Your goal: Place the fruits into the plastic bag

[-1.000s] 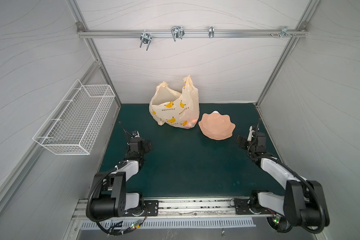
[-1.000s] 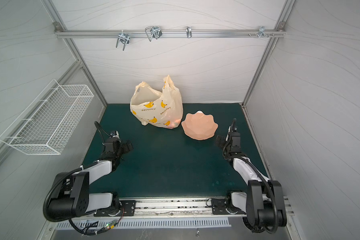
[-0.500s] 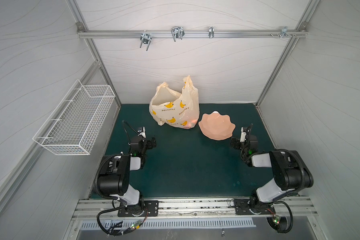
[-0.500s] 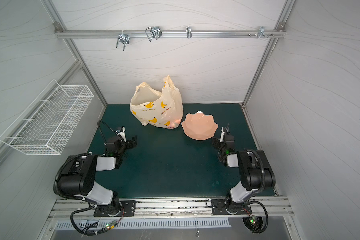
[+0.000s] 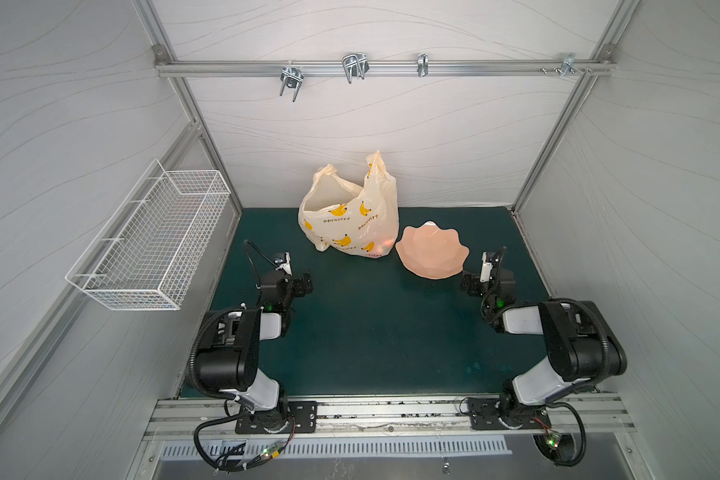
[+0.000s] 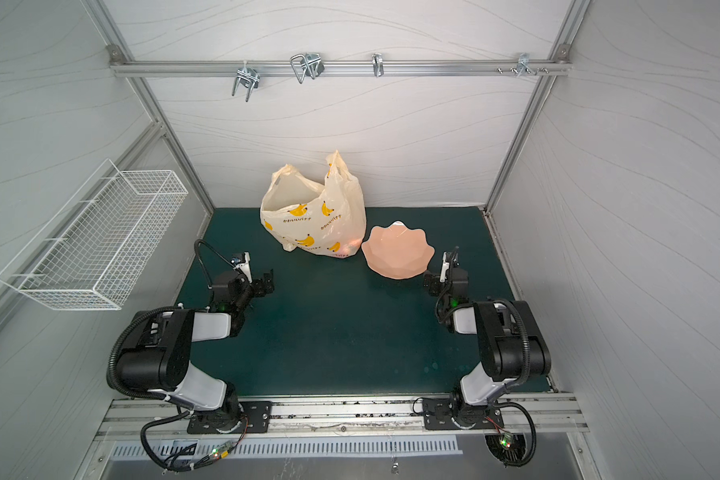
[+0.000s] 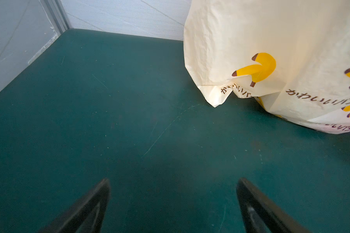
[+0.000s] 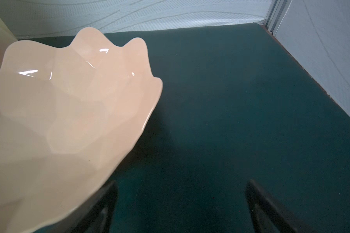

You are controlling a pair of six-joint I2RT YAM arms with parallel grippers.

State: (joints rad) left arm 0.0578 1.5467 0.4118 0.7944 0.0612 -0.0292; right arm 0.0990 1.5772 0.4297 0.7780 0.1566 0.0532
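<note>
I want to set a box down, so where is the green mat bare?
Widest: middle and front of the green mat, between left gripper and right gripper. Smaller: back corners, left of the plastic bag and right of the pink dish. Crowded: back centre, where bag and dish sit tight together.

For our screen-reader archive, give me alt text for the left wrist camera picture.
A cream, banana-printed plastic bag with dark lettering stands on a dark green table, just ahead of the open left claw. Its two black fingertips hold nothing.
</note>
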